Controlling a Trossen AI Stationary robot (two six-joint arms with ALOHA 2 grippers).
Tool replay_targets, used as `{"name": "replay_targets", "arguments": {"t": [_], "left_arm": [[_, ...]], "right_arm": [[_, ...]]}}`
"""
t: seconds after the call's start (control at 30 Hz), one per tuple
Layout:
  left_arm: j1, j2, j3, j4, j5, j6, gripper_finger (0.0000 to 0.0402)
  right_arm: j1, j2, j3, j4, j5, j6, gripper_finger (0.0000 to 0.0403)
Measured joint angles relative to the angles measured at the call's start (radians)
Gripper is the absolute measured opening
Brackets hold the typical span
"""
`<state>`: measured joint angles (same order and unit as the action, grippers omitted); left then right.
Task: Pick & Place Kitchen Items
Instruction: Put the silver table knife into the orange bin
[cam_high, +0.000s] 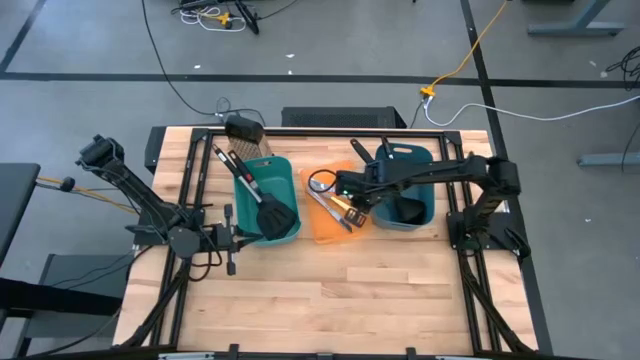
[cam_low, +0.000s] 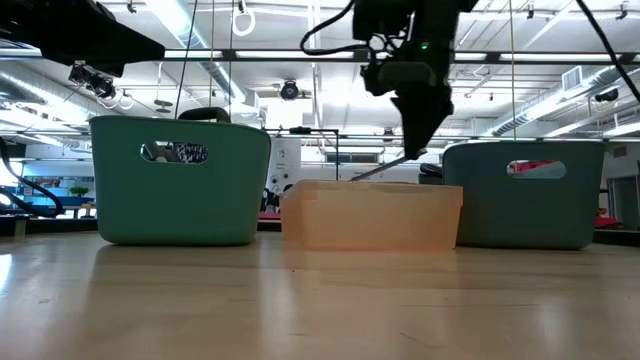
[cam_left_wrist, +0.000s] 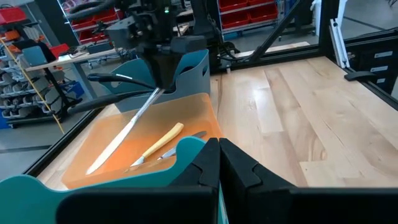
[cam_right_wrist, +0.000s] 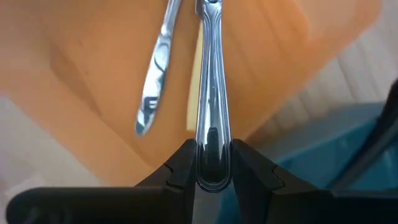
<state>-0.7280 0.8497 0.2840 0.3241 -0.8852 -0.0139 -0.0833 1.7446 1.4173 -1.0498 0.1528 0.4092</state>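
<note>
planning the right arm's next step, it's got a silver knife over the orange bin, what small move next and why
Probably lower a little, then open. The right gripper is shut on the silver knife, whose far tip already slants down into the orange bin beside the yellow-handled knife; releasing from this height might make it bounce.

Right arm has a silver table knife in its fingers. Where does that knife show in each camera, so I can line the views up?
High view: silver table knife, centre, over the orange bin.
Low view: a thin sliver above the orange bin's rim, below the right gripper.
Left wrist view: long diagonal blade across the orange bin.
Right wrist view: handle running up from the fingers.
Shared landmark: the orange bin.
</note>
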Motion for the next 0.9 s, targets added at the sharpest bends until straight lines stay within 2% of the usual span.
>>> {"name": "replay_targets", "arguments": {"t": [0.47, 0.9], "left_arm": [[0.000, 0.000, 0.000, 0.001, 0.026, 0.001, 0.0005], [0.000, 0.000, 0.000, 0.006, 0.033, 0.001, 0.0005]], "right_arm": [[-0.002, 0.118, 0.022, 0.132, -0.014, 0.064, 0.0087], [-0.002, 0.269, 0.022, 0.180, -0.006, 0.123, 0.0087]]}}
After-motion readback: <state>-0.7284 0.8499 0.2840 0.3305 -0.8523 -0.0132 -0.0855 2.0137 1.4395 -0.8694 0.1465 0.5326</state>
